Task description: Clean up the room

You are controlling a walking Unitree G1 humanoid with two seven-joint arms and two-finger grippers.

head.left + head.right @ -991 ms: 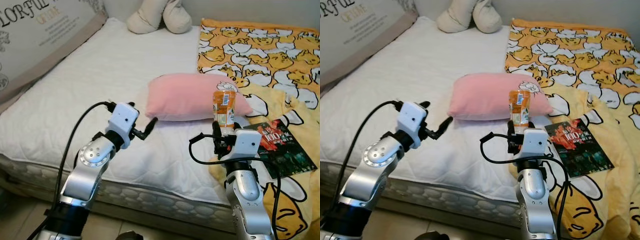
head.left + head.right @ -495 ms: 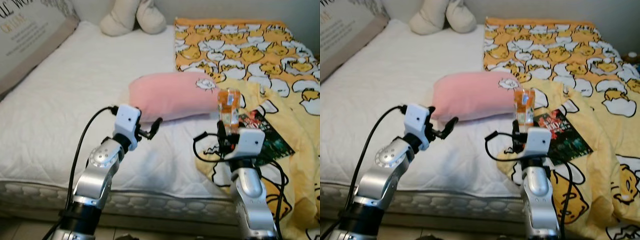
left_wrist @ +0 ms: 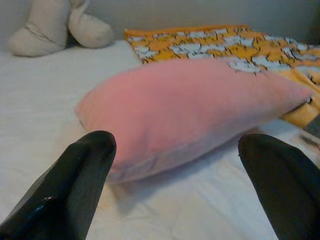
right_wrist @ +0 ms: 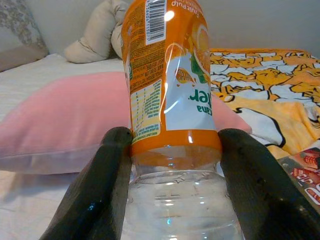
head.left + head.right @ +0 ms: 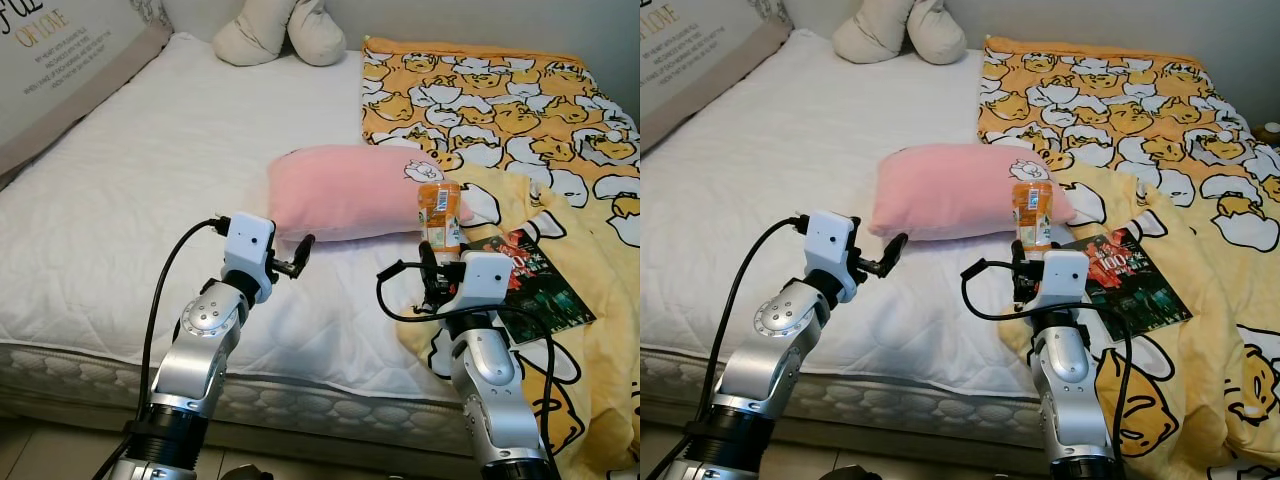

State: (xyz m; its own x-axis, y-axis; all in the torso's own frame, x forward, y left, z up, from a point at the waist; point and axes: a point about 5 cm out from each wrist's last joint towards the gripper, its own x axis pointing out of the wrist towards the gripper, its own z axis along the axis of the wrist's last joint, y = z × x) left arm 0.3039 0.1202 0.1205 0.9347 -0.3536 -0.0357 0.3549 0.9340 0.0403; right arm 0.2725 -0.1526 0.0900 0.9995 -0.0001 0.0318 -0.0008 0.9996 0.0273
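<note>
Right gripper (image 4: 170, 170) clamped on upside-down bottle (image 4: 167, 95), left gripper (image 3: 175, 180) wide, facing pink pillow (image 3: 185, 105).

bottle (image 4: 172, 100) cap cut off, magazine (image 5: 540, 290) corner behind right arm

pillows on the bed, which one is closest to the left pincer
The pink pillow, lying mid-bed right in front of the open left pincer. The cream pillow lies at the far head of the bed, and the lettered cushion leans along the robot's left edge.
</note>
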